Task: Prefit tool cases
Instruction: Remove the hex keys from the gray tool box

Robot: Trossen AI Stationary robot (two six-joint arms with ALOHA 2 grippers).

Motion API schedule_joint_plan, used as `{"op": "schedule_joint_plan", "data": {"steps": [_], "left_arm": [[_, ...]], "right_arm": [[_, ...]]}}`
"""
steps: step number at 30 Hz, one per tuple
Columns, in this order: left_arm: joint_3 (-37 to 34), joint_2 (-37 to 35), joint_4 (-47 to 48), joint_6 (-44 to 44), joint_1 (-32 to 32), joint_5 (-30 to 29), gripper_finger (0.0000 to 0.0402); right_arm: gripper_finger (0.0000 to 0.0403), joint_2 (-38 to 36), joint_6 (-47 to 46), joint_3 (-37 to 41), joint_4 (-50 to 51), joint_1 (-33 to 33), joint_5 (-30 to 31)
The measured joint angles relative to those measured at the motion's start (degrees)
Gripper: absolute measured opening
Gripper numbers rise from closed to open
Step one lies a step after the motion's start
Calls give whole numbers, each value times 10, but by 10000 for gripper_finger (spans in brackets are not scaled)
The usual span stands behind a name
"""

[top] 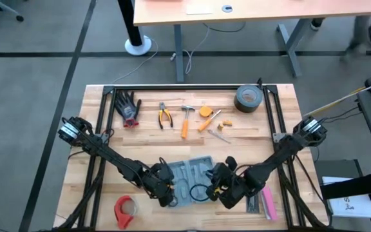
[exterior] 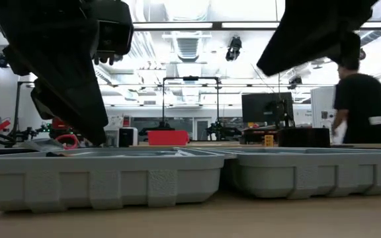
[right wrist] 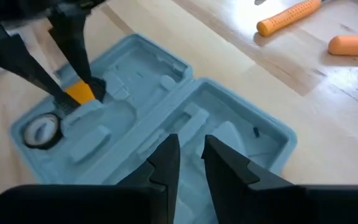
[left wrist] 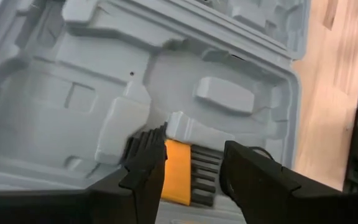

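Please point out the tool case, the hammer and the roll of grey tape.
tool case (top: 195, 173): high view, moulded inner tray.
hammer (top: 185, 125): high view, orange handle.
roll of grey tape (top: 247, 99): high view, its top face.

Both arms are dark, slim and jointed; the left gripper (left wrist: 191, 168) and right gripper (right wrist: 190, 158) have angular matte-black fingers, seemingly unmarked.

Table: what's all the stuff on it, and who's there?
tool case: one, blue-grey, open, front middle
small tool: one, yellow and black, inside case
ring: one, black, inside case
gloves: one pair, black and red, back left
pliers: one, yellow handles, beside gloves
hammer: one, orange handle, back middle
tape roll: one, grey, back right
tape holder: one, red, front left
bars: two, black and pink, front right
person: one, dark top, behind table
left gripper: dark, at small tool
right gripper: dark, above case
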State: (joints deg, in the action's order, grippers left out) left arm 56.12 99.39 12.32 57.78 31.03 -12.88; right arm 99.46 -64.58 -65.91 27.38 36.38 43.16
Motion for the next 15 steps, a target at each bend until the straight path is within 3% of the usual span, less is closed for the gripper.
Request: {"op": "schedule_joint_plan", "data": {"steps": [15], "left_arm": [[0, -1, 76, 17, -40, 19, 175]], "right_arm": [[54, 76, 2, 1, -76, 3, 5]]}}
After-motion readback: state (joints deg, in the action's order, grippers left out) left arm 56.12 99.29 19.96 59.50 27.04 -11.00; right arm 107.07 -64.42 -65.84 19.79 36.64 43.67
